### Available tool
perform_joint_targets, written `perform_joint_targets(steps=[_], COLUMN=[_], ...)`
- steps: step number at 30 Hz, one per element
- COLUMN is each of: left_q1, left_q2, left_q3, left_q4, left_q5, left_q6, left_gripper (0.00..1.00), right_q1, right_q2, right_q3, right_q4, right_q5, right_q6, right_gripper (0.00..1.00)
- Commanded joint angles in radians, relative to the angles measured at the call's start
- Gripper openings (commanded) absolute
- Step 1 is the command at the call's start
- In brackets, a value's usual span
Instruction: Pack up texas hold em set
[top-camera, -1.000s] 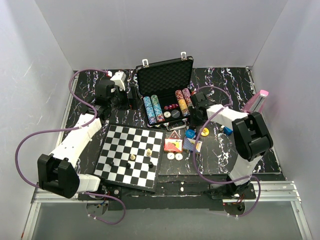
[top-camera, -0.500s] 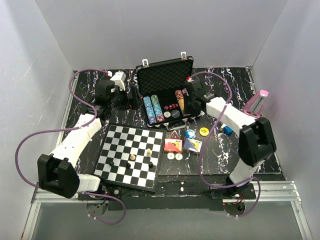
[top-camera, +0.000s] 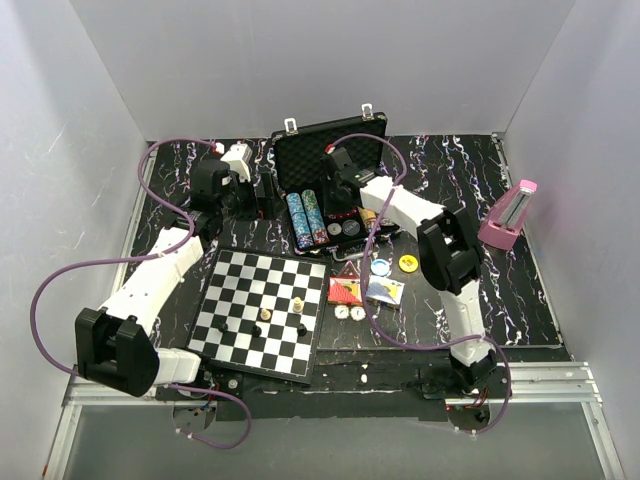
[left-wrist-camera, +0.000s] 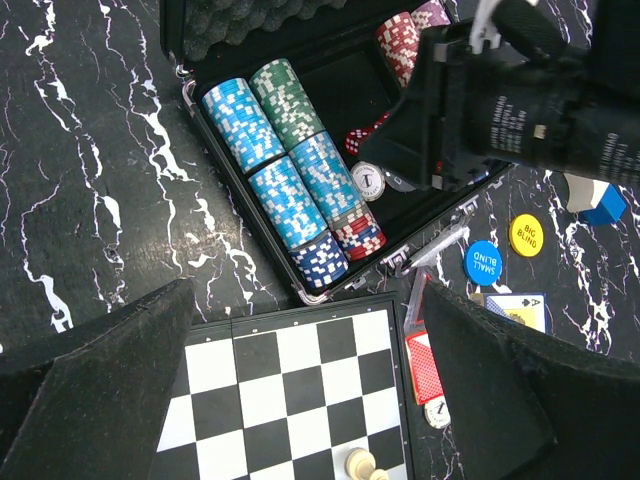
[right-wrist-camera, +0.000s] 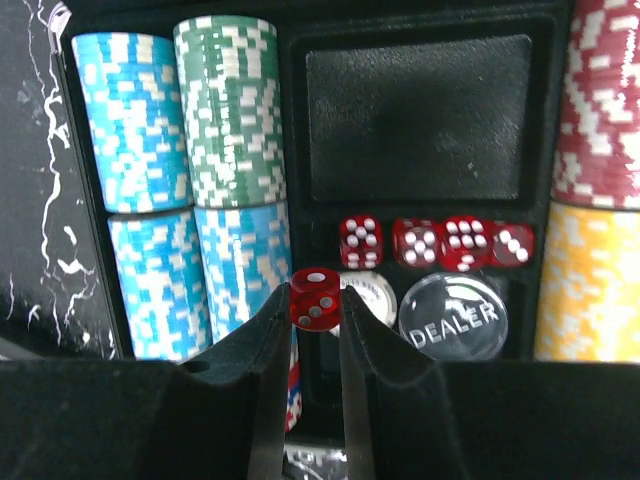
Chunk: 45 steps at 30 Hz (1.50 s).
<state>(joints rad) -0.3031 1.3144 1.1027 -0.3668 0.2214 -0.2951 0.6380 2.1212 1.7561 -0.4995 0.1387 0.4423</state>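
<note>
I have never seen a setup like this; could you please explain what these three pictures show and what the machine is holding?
These are two robot arms bolted at the near edge of a table, each ending in a two-finger gripper. The wide picture comes from a fixed camera above and behind them; the other two come from a camera on each wrist. On the table lie an open black case, a chessboard, a pink metronome, loose playing cards and round buttons. The case holds rows of chips, four red dice and a dealer button. The right gripper pinches a fifth red die above the case. The left gripper hangs open and empty beside it.
</note>
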Motion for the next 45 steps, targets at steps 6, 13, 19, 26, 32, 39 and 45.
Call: perform_joint_targets(steps=[6, 13, 19, 26, 32, 39, 45], left_q1=[0.002, 0.004, 0.002, 0.002, 0.002, 0.004, 0.002], left_q2=[-0.030, -0.027, -0.026, -0.027, -0.027, -0.026, -0.027], left_q3=[-0.004, -0.003, -0.001, -0.001, -0.003, -0.003, -0.003], left_q4=[-0.004, -0.008, -0.009, -0.009, -0.009, -0.009, -0.008], left_q5=[0.004, 0.001, -0.002, -0.001, 0.001, 0.002, 0.004], left_q6=[0.010, 0.013, 0.014, 0.014, 0.014, 0.013, 0.011], left_gripper=[0.98, 0.98, 0.98, 0.98, 0.98, 0.98, 0.98], right_q1=[-0.003, -0.003, -0.001, -0.001, -0.001, 0.003, 0.003], right_q2=[0.108, 0.169, 0.174, 0.160, 0.152, 0.101, 0.141], right_q3=[0.155, 0.216, 0.212, 0.166, 0.169, 0.172, 0.316], right_q4=[-0.027, -0.056, -0.070, -0.073, -0.071, -0.003, -0.097], right_q5=[0.015, 0.013, 0.021, 0.053, 0.035, 0.007, 0.015], right_q6=[0.012, 0.004, 0.007, 0.006, -0.020, -0.088, -0.136], right_gripper=[0.01, 0.01, 0.01, 0.01, 0.01, 0.04, 0.04])
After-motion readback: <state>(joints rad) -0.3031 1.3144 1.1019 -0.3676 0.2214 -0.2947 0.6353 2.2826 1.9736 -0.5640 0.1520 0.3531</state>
